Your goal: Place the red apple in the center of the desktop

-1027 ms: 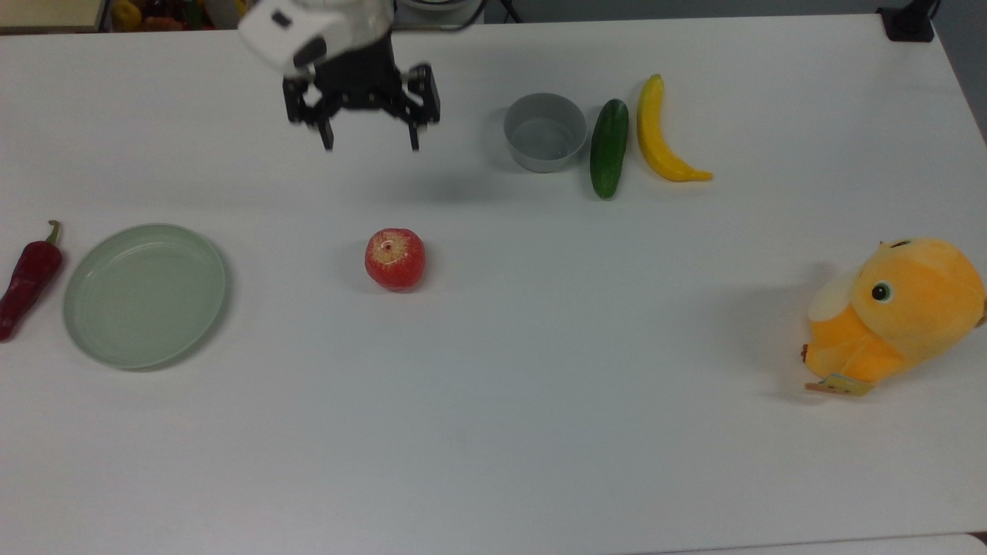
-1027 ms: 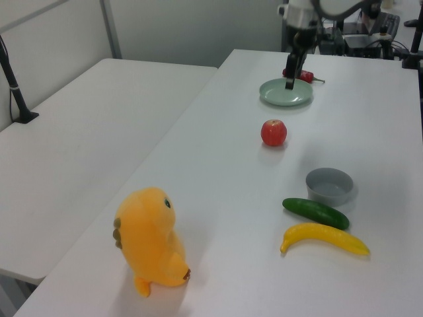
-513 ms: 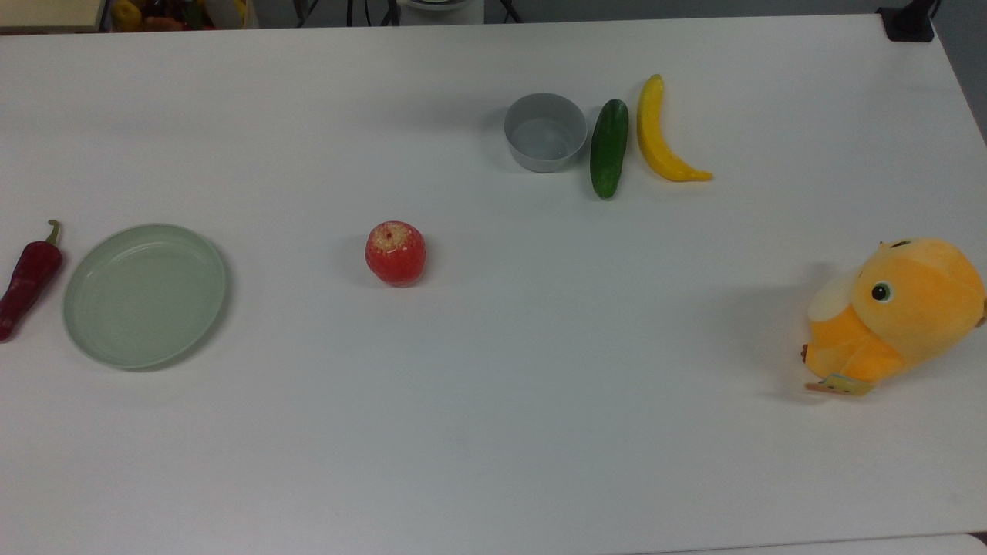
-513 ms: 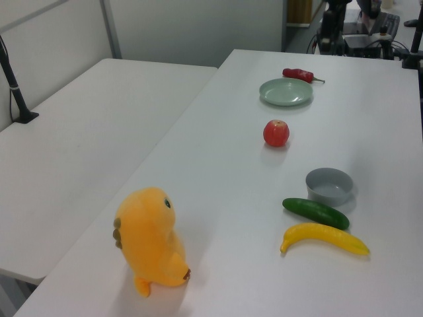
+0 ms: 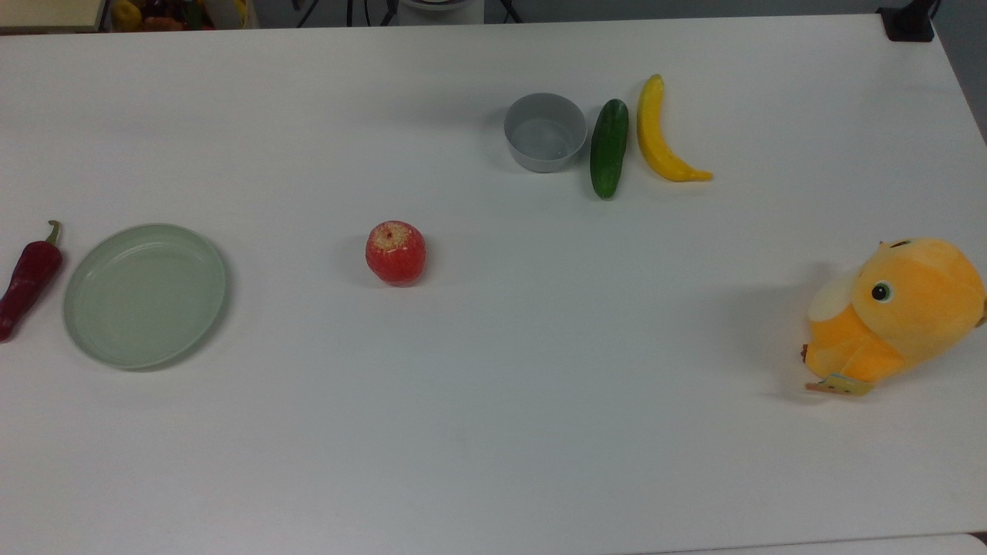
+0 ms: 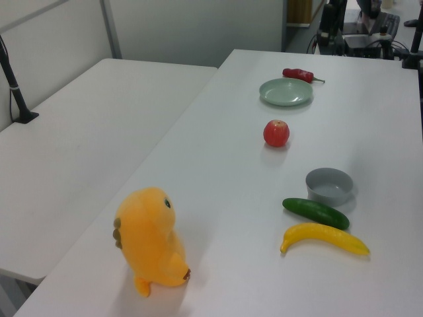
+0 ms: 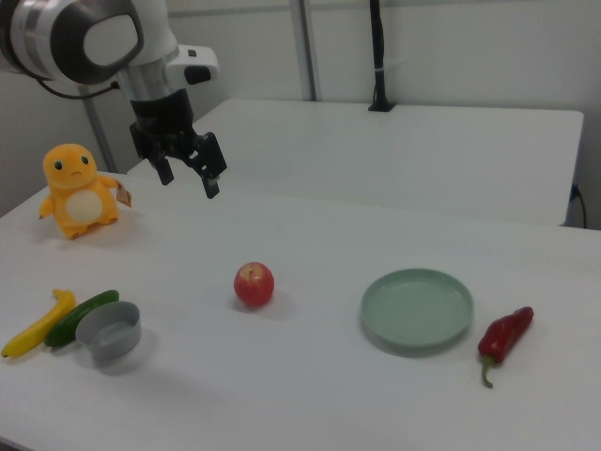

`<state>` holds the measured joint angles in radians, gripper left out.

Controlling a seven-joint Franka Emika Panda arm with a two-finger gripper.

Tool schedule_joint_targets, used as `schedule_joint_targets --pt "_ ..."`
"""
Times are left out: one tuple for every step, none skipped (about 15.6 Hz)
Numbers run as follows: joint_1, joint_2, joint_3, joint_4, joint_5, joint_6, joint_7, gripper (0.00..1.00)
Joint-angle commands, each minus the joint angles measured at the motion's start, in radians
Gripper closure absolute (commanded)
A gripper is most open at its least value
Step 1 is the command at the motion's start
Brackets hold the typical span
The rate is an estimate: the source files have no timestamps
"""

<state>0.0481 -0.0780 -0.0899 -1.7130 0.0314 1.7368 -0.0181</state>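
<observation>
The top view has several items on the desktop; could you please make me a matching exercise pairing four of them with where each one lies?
Things:
1. apple
2. chili
3. cucumber
4. plush toy

Places, by the top view:
A. between the bowl and the banana
B. far right of the desktop
C. left of the plate
D. alone, right of the plate

Pairs: 1-D, 2-C, 3-A, 4-B

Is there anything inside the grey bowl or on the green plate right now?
The grey bowl looks empty in the top view, its bare floor visible. The green plate is bare too. The red apple sits alone on the desktop. What lies beneath each is covered.
</observation>
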Motion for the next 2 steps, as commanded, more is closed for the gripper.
schedule_joint_targets --pt "0.021 0.011 -0.022 0.004 0.013 0.017 0.003 0.0" --pt "0.021 0.009 -0.019 0.004 0.01 0.014 0.003 0.0"
